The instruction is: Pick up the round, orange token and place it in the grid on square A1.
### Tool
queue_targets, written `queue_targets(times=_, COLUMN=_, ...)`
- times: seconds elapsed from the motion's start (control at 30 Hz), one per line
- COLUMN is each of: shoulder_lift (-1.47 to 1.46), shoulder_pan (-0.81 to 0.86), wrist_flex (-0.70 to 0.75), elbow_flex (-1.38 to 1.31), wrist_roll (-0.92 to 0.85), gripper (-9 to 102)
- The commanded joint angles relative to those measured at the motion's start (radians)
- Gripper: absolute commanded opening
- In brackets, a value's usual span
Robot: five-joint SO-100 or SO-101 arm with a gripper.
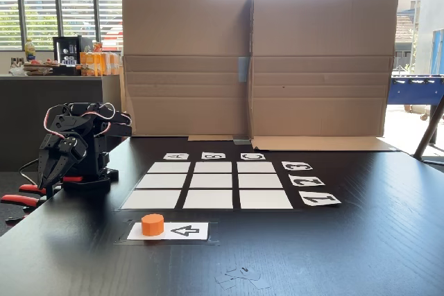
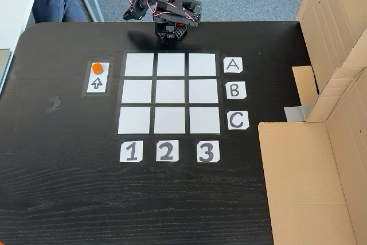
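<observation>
1. The token (image 2: 97, 67) sits on the arrow card (image 2: 97, 82), just beside the grid (image 2: 169, 93).
2. The tool (image 1: 47, 177) hangs folded, apart from it; it is shut.
3. Approach from above, straddle the token, then carry it to square A1 (image 2: 139, 65).

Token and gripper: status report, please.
Gripper folded at base, jaws shut. Token on arrow card, beside grid. Square A1 bare; path clear.
</observation>
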Motion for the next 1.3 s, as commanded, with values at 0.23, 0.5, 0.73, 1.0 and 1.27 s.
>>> queue_targets(times=0.23, shoulder_lift=-0.038, shoulder_pan=0.101, wrist_flex=0.003, elbow_flex=-0.012, wrist_roll=-0.009, gripper=3)
queue_targets(times=0.5, shoulder_lift=-0.04, shoulder_pan=0.098, wrist_flex=0.003, elbow_flex=-0.015, wrist_roll=-0.009, gripper=6)
queue_targets(times=0.73, shoulder_lift=-0.198, shoulder_pan=0.072, wrist_flex=0.014, elbow_flex=-0.173, wrist_roll=-0.011, gripper=8)
queue_targets(times=1.0, shoulder_lift=-0.476, shoulder_pan=0.055, wrist_flex=0.037, elbow_flex=-0.449, wrist_roll=-0.011, gripper=8)
queue_targets(times=1.27, shoulder_lift=-0.821, shoulder_pan=-0.021, wrist_flex=0.267, elbow_flex=-0.842, wrist_roll=-0.012, gripper=9)
